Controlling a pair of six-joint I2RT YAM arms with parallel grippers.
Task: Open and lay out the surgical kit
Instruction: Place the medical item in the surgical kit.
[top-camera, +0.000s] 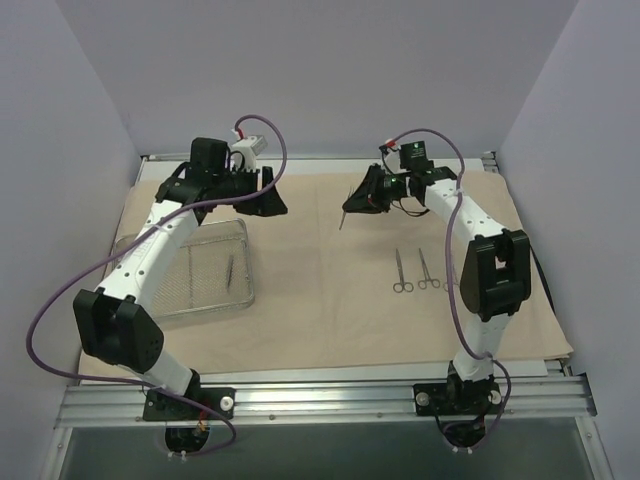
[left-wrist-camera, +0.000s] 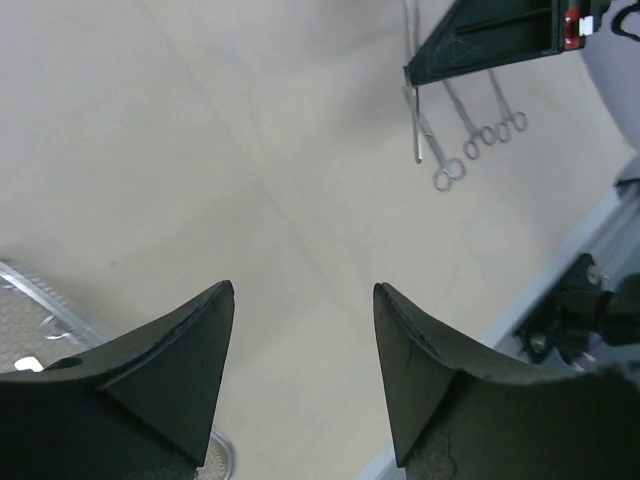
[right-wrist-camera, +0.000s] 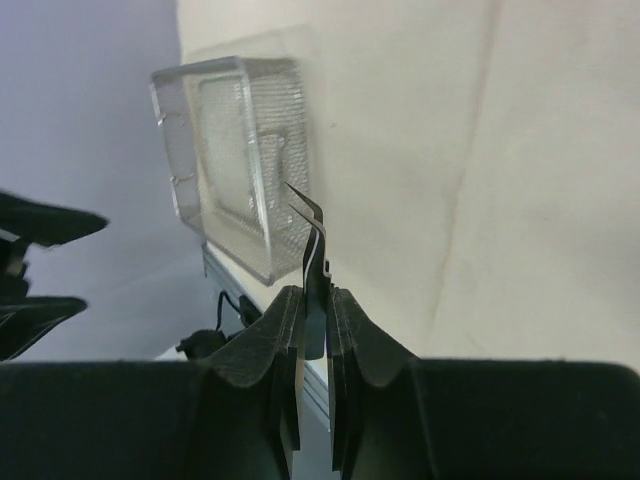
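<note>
Tweezers in grip: the right claw (top-camera: 350, 207) is pinched shut on the held tweezers (right-wrist-camera: 313, 250); the curved tips stick out past the fingers and slant up away from the cloth (top-camera: 320, 310).
Row to join: the laid scissors (top-camera: 400, 272) lie flat on the cloth, to the lower right of the right claw in the overhead view. They lie side by side, long axes up-down in the frame, rings toward the bottom.
Turn needed: by my judgement, the held pair must go from its slanting hang to flat and parallel with that row.
Nearer arm: the right; the row lies beside its forearm.
Other side: the left claw (left-wrist-camera: 304, 292) is wide and holds nothing, above bare cloth.
Tray: the tray (top-camera: 246, 262) sits at the left of the overhead frame; the thin tool in the tray (top-camera: 230, 268) lies lengthwise, nearer the left arm.
View difference: overhead shows two laid pairs plainly, while the left wrist view shows three sets of rings. All three views show the pinch itself.
</note>
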